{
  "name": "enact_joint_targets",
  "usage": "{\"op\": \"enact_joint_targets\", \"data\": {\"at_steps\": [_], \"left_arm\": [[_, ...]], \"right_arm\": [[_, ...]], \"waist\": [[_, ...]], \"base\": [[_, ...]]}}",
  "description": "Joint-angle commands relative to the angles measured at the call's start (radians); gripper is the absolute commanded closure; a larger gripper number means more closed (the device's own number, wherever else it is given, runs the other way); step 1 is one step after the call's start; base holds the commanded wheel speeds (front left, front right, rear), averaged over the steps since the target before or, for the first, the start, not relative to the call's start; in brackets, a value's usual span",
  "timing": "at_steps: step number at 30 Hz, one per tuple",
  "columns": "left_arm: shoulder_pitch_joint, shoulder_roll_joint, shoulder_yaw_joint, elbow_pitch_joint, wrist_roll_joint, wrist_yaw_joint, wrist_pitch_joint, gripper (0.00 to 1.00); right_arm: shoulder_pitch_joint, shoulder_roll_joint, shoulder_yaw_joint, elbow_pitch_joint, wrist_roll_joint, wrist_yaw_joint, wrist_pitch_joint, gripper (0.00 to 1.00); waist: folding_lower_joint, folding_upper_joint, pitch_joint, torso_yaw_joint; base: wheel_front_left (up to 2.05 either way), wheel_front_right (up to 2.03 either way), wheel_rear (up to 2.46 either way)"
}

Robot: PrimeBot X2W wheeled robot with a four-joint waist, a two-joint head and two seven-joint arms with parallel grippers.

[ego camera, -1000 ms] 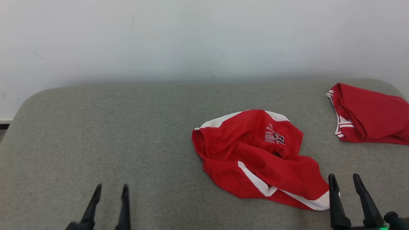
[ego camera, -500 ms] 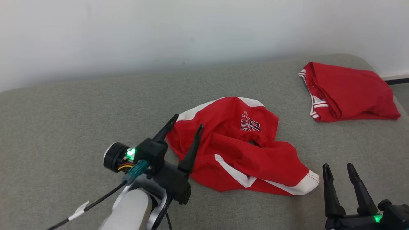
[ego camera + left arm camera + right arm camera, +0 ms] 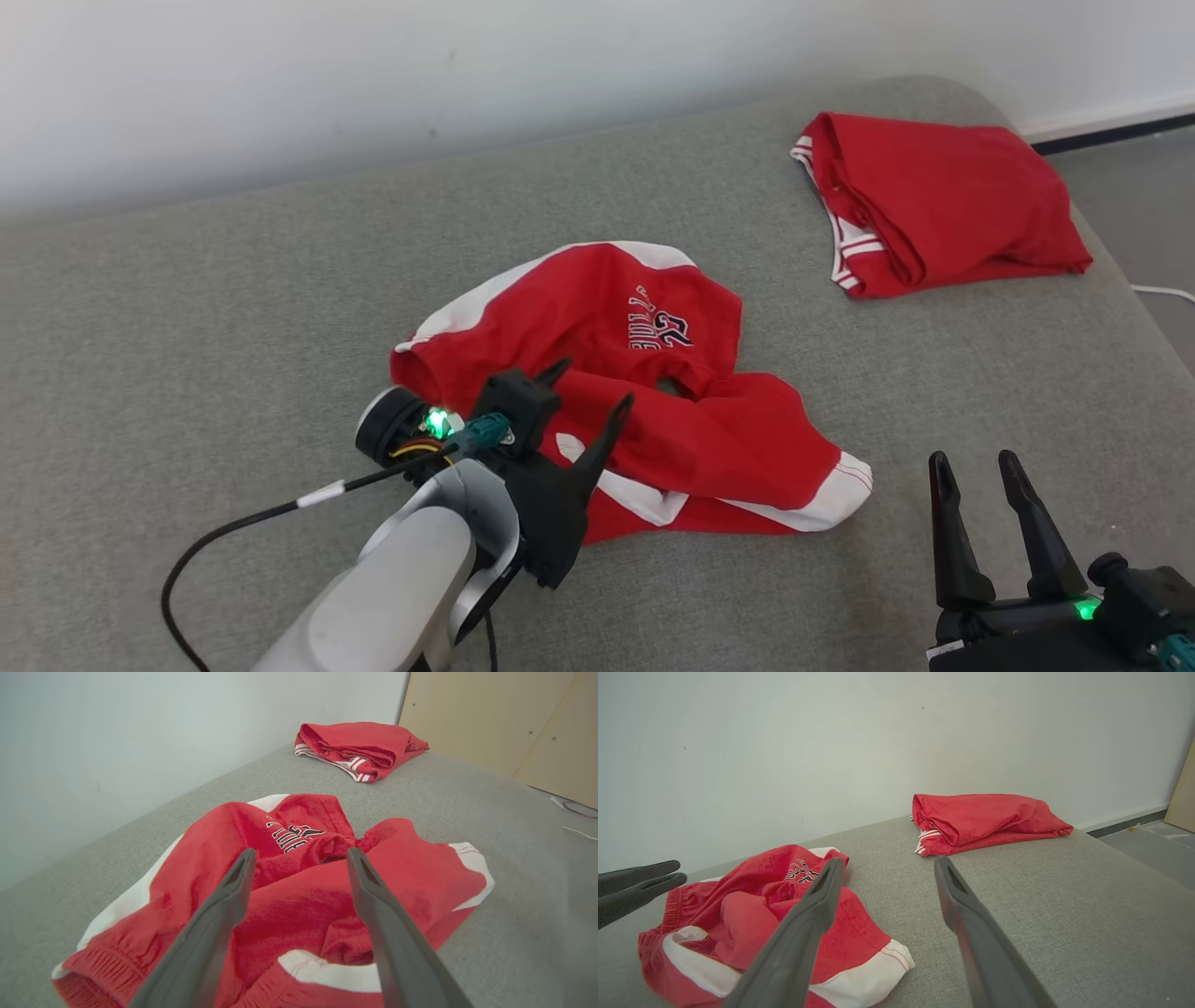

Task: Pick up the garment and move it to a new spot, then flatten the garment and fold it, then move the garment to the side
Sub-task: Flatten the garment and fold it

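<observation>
Red garment [image 3: 597, 308] lies crumpled, pickup pending: left gripper [image 3: 593, 383], fingers apart over its seven-o'clock edge, should drop and pinch; right gripper [image 3: 973, 457] sits spread at four o'clock.

A red garment [image 3: 728, 439] with white side bands [image 3: 831, 490] and dark, white-edged lettering [image 3: 658, 329] spreads across grey woven upholstery [image 3: 187, 327], just beyond the black fingers [image 3: 597, 448] of the left gripper [image 3: 593, 383]. Far past the equally black fingers [image 3: 948, 532] of the right gripper [image 3: 971, 457], a second red garment [image 3: 943, 196] shows red-and-white striped trim [image 3: 854, 252]. A green light [image 3: 436, 422] glows behind the left fingers. The forearm [image 3: 401, 597] is pale grey, its cable [image 3: 233, 537] black with a white tag. The wall [image 3: 373, 75] is white.
</observation>
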State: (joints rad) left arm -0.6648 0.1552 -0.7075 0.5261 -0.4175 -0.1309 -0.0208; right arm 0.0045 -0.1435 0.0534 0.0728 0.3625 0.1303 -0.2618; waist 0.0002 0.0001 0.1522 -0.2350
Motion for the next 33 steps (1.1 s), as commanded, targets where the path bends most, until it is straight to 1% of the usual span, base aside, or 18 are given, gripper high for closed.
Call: {"op": "enact_joint_targets", "data": {"at_steps": [1, 7, 11, 15, 19, 20, 21, 22, 23, 27, 28, 29, 33], "left_arm": [[-0.016, 0.009, -0.021, 0.027, -0.007, 0.001, 0.014, 0.0], [-0.045, 0.026, -0.1, 0.122, -0.074, 0.001, 0.069, 0.0], [-0.036, 0.036, -0.137, 0.168, -0.115, 0.001, 0.135, 0.0], [-0.034, 0.034, -0.159, 0.174, -0.132, 0.001, 0.164, 0.0], [-0.024, 0.033, -0.202, 0.176, -0.158, 0.001, 0.226, 0.0], [-0.025, 0.034, -0.21, 0.171, -0.165, 0.001, 0.235, 0.1], [-0.024, 0.033, -0.213, 0.166, -0.172, 0.001, 0.239, 0.44], [-0.023, 0.032, -0.218, 0.161, -0.173, 0.001, 0.238, 0.97], [-0.02, 0.033, -0.226, 0.154, -0.176, 0.001, 0.232, 1.0], [-0.01, 0.038, -0.215, 0.135, -0.181, 0.009, 0.183, 1.0], [-0.01, 0.042, -0.206, 0.128, -0.183, 0.016, 0.163, 1.0], [-0.002, 0.057, -0.191, 0.111, -0.18, 0.031, 0.12, 1.0], [0.042, 0.091, -0.145, 0.067, -0.201, 0.069, 0.038, 1.0]], "right_arm": [[-0.007, 0.001, 0.002, 0.003, 0.005, 0.001, -0.004, 0.0], [-0.008, -0.007, -0.006, 0.014, 0.005, 0.001, -0.004, 0.0], [0.006, -0.009, -0.02, 0.016, 0.001, 0.001, -0.004, 0.0], [0.012, -0.012, -0.022, 0.016, -0.005, 0.001, -0.004, 0.0], [0.012, -0.017, -0.017, 0.016, -0.008, 0.001, -0.004, 0.0], [0.011, -0.02, -0.016, 0.017, -0.008, 0.001, -0.004, 0.0], [0.01, -0.022, -0.015, 0.017, -0.007, 0.001, -0.004, 0.0], [0.01, -0.023, -0.016, 0.016, -0.007, 0.001, -0.004, 0.0], [0.016, -0.026, -0.022, 0.014, -0.008, 0.001, -0.004, 0.0], [0.028, -0.027, -0.039, 0.009, -0.012, 0.001, -0.004, 0.0], [0.031, -0.028, -0.04, 0.009, -0.013, 0.001, -0.004, 0.0], [0.037, -0.029, -0.04, 0.009, -0.014, 0.001, -0.004, 0.0], [0.043, -0.029, -0.037, 0.008, -0.014, 0.001, -0.004, 0.0]], "waist": [[-0.0002, -0.0001, 0.015, -0.019], [-0.0002, -0.0001, 0.008, -0.023], [-0.0002, -0.0001, -0.003, -0.009], [-0.0002, -0.0001, -0.011, 0.003], [-0.0002, -0.0001, -0.022, 0.014], [-0.0002, -0.0001, -0.024, 0.016], [-0.0002, -0.0001, -0.025, 0.018], [-0.0002, -0.0001, -0.026, 0.02], [-0.0002, -0.0001, -0.029, 0.026], [-0.0002, -0.0001, -0.036, 0.053], [-0.0002, -0.0001, -0.038, 0.062], [-0.0002, -0.0001, -0.045, 0.084], [-0.0002, -0.0001, -0.061, 0.128]], "base": [[0.0, 0.0, 0.0], [0.0, 0.0, 0.0], [0.0, 0.0, 0.0], [0.0, 0.0, 0.0], [0.0, 0.0, 0.0], [0.0, 0.0, 0.0], [0.0, 0.0, 0.0], [0.0, 0.0, 0.0], [0.0, 0.0, 0.0], [0.0, 0.0, 0.0], [0.0, 0.0, 0.0], [0.0, 0.0, 0.0], [0.0, 0.0, 0.0]]}}
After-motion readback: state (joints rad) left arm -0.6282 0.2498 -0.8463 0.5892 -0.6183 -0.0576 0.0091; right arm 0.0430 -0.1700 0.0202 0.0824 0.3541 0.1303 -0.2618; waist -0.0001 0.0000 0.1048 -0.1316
